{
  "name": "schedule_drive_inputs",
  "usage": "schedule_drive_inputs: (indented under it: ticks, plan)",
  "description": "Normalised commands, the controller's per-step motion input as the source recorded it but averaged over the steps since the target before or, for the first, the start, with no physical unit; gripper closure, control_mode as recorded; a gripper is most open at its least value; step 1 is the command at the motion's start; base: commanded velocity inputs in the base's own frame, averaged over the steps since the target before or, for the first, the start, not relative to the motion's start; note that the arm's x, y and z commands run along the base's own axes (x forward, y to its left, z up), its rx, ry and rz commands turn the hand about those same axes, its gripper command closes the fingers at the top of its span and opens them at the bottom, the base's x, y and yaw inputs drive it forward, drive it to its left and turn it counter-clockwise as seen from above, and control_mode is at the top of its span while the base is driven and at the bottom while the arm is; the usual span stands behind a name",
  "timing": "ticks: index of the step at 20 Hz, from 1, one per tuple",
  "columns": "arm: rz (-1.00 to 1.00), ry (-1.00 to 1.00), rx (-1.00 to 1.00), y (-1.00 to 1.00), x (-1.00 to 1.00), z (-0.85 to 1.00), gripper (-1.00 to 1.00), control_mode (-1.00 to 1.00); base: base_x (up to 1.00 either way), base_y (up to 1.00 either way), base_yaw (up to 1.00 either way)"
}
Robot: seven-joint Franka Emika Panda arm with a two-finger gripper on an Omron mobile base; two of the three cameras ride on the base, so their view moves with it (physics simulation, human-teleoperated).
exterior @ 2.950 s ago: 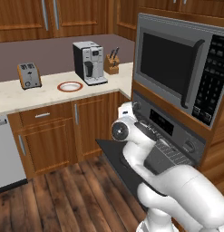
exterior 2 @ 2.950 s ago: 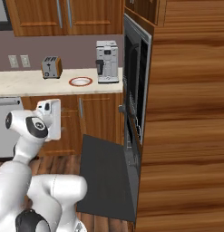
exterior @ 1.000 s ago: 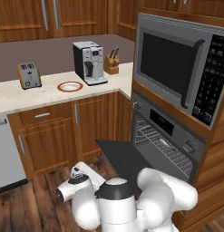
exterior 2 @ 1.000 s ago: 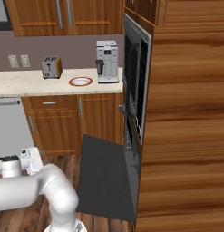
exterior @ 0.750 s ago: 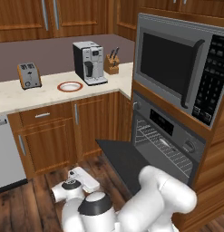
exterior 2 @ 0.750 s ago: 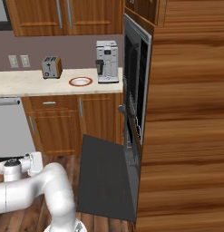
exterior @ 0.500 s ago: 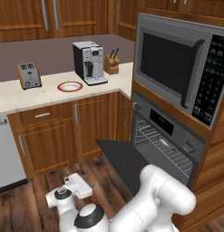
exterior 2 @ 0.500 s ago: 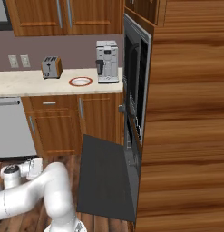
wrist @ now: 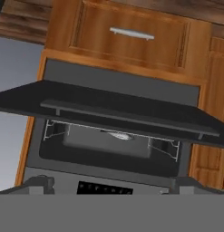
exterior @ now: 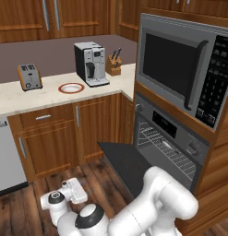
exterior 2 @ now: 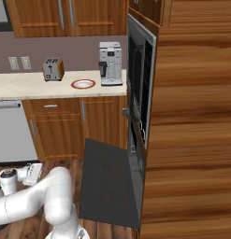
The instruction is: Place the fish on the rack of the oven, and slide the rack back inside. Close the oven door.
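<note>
Door (exterior: 127, 161) seen dropped flat, level with floor, oven (exterior: 173, 147) open. Rack (wrist: 113, 136) seen inside cavity; fish (wrist: 117, 135) seen lying on it, small, pale. Gripper (exterior: 75, 191) held low near floor, left of door, well apart from it. Fingers: apart or together cannot be told.

Door judged stiff, hinged, fairly heavy; smooth glass face likely slippery. Best taken under free front edge or at bar handle (wrist: 127, 118), then lifted upward. Fish judged light, liable to slide if door slammed.

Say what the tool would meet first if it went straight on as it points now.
Probably the open dark glass-faced oven door, along its bar handle; it crosses the middle of the hand view. Depth is uncertain.
</note>
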Motion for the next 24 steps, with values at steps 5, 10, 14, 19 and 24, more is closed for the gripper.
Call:
schedule_drive_inputs:
  ticks: [5, 10, 14, 19, 24]
  plan:
    - [0.00, -0.19, 0.00, -0.28, -0.04, -0.32, -1.00, -1.00, 0.00, 0.00, 0.00]
    - [0.00, -0.13, 0.00, -0.58, -0.12, -0.30, -1.00, -1.00, 0.00, 0.00, 0.00]
    - [0.00, -0.04, 0.00, -0.75, 0.00, -0.42, -1.00, -1.00, 0.00, 0.00, 0.00]
    - [-0.04, -0.03, 0.00, -0.49, 0.38, -0.52, -1.00, -1.00, 0.00, 0.00, 0.00]
    - [-0.07, -0.01, 0.00, -0.09, 0.73, -0.63, -1.00, -1.00, 0.00, 0.00, 0.00]
